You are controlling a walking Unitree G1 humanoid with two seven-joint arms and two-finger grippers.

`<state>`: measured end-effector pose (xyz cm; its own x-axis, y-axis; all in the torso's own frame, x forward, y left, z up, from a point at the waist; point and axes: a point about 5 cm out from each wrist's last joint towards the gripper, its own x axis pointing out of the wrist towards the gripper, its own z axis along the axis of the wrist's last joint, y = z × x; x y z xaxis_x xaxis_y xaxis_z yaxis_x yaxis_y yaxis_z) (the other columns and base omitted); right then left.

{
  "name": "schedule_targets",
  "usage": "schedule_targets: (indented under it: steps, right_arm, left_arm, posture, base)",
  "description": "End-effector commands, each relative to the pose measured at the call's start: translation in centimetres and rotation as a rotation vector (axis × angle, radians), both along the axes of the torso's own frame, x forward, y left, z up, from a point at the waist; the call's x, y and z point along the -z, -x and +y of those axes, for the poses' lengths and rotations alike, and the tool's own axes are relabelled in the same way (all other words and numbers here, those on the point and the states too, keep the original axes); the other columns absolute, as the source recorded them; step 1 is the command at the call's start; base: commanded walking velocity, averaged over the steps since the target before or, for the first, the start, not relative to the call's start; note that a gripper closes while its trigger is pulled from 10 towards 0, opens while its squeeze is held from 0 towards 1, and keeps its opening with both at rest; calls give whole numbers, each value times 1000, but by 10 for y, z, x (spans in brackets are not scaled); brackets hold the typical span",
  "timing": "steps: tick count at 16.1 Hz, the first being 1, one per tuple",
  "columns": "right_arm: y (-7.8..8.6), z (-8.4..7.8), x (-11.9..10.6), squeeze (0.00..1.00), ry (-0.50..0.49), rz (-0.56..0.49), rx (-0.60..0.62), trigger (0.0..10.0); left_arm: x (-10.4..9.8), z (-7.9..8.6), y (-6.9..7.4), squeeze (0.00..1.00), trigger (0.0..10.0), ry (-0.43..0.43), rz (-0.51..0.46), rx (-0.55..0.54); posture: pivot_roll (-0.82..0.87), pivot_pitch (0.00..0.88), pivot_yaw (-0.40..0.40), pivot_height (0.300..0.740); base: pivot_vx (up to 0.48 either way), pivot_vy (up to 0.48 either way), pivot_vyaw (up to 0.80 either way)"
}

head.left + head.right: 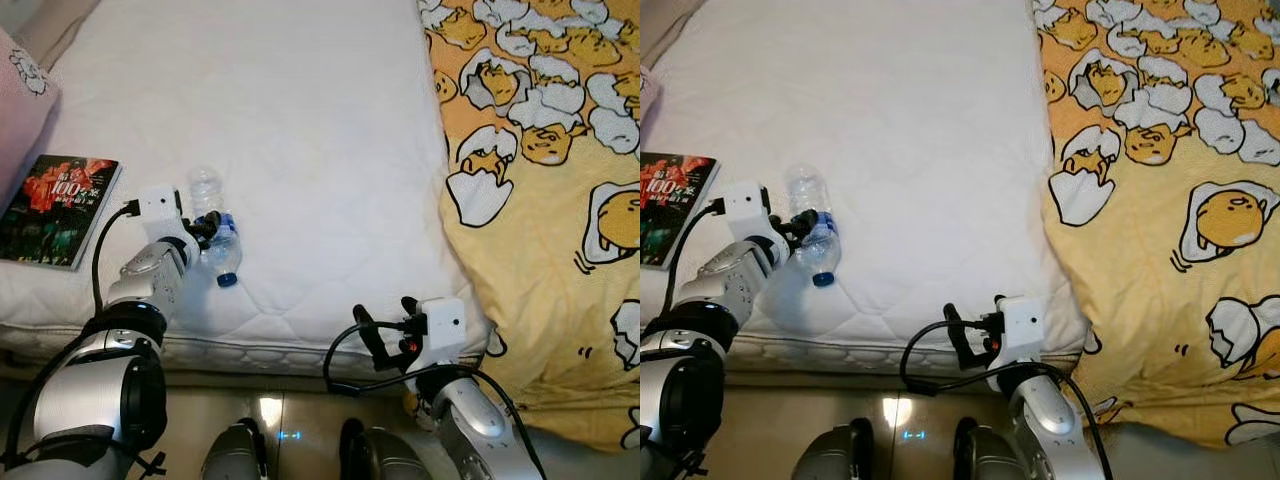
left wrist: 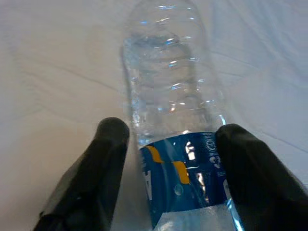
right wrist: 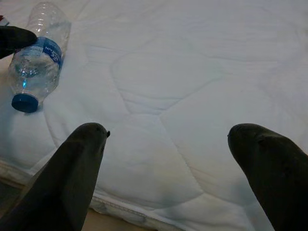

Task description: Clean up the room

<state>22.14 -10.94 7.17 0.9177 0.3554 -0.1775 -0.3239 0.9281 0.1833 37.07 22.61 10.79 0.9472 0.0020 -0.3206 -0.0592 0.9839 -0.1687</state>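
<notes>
While a clear plastic water bottle with a blue label and blue cap lies on its side on the white quilted mattress, near the front edge, the left gripper is set around its middle. In the left wrist view the two black fingers are seen spread either side of the labelled part, close to it, but a firm clamp cannot be confirmed; the bottle is judged bracketed rather than lifted, since it rests on the mattress. The right gripper is held low at the mattress edge, its jaws wide apart and nothing between them.

Little of the tidying appears done. A dark paperback book with red flowers on its cover lies at the mattress's left side, and a yellow cartoon-print blanket is spread over the right. The bottle's pickup is judged the step in hand; its removal and the book remain.
</notes>
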Motion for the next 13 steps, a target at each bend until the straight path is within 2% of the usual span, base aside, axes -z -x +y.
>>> schedule_targets:
  steps: [1,3,4,5,7,8,9,10,11,13]
  right_arm:
    - [0,-2,0,333,13,2,13,10000]
    - [0,-2,0,333,12,-1,22,10000]
    - [0,-2,0,329,11,-2,30,10000]
    - [1,-3,1,333,12,-1,35,10000]
    - [0,-5,3,337,16,3,37,10000]
    - [-3,-4,5,333,15,3,34,10000]
    - [-9,-1,3,337,11,-9,26,10000]
    - [-12,0,2,333,9,-16,23,10000]
    - [-21,2,1,337,9,-29,18,10000]
    - [-34,0,-2,333,15,-51,13,10000]
  left_arm:
    - [26,-3,13,0,0,-1,108,36]
    - [16,-4,9,0,0,34,50,64]
    - [2,0,6,0,0,43,-13,66]
    - [-33,2,2,0,0,27,-157,84]
    - [-71,8,7,0,0,37,-286,79]
    - [-78,14,10,0,0,38,-305,55]
    - [-89,23,13,0,0,43,-347,16]
    - [-95,27,14,0,0,45,-368,4]
    - [-109,30,16,0,0,25,-425,-11]
    - [-131,25,23,0,0,-43,-517,-12]
  posture:
    - [61,265,-44,740]
    - [61,275,-33,740]
    - [54,272,-26,740]
    - [67,266,-25,740]
    - [88,248,-26,740]
    - [92,240,-28,740]
    - [101,222,-31,740]
    - [108,208,-34,740]
    - [119,175,-43,740]
    - [125,121,-63,740]
  base:
    - [0,0,0]
    - [0,0,0]
    - [0,0,0]
    - [0,0,0]
    - [0,0,0]
    - [0,0,0]
    - [0,0,0]
    - [0,0,0]
    - [0,0,0]
    - [0,0,0]
